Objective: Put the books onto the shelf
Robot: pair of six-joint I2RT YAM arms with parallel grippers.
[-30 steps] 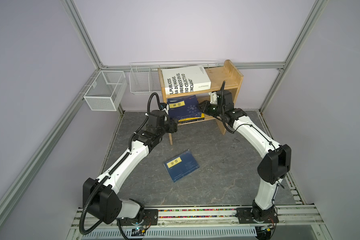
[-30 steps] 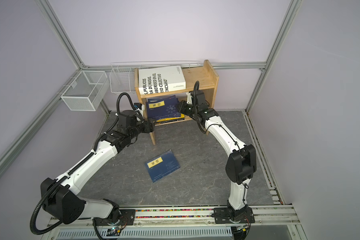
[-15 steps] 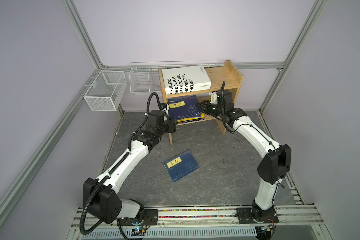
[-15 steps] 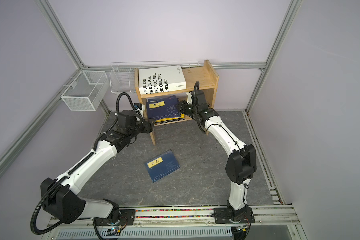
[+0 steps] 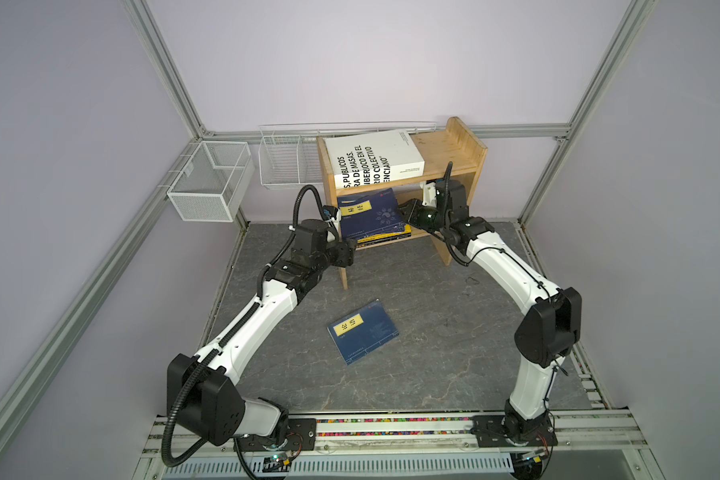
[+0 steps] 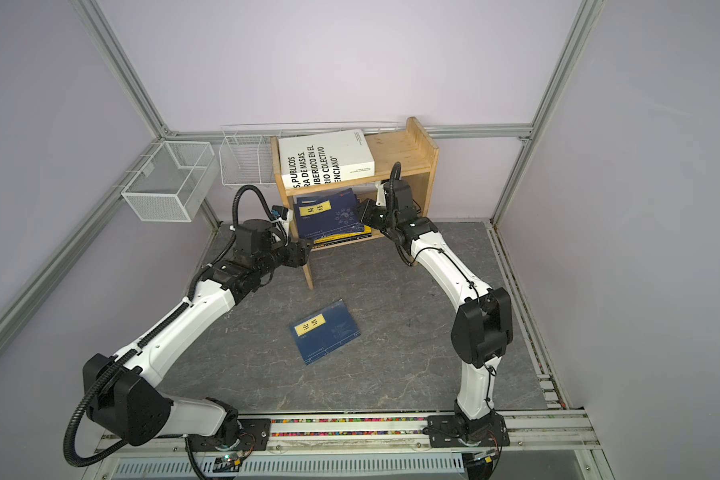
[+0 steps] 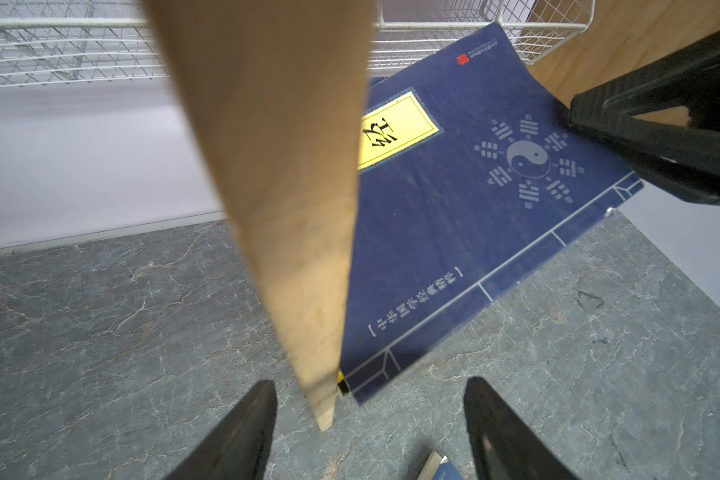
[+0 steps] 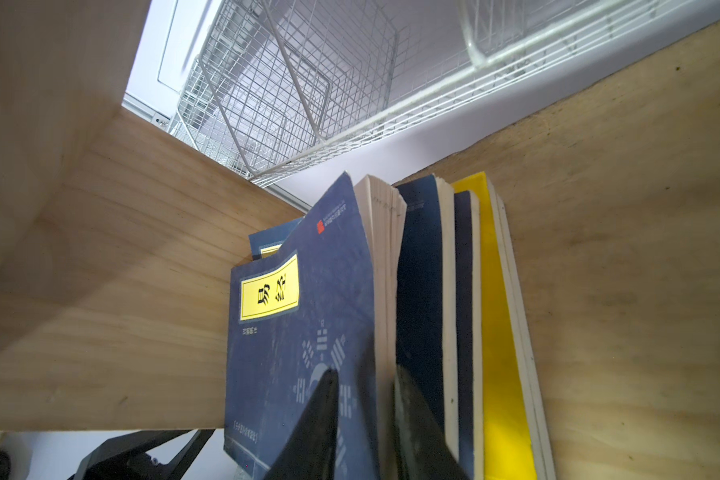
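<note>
One shelved navy book's [image 5: 371,212] protruding edge sits in right end effector [image 8: 364,370].

Yellow book [image 8: 501,353] mostly beneath navy books [image 8: 304,332]

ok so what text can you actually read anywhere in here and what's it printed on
"S,PUBLICOS", "DE MASAS.", "EN EL", "COLECTIVO": black lettering on the thick white book, line starts cut off.
"经": yellow label of the top navy book on the shelf; other character unclear.
On that cover the bracketed white line and red seal: blurred.
The loose navy book: its label too small to read.
</note>
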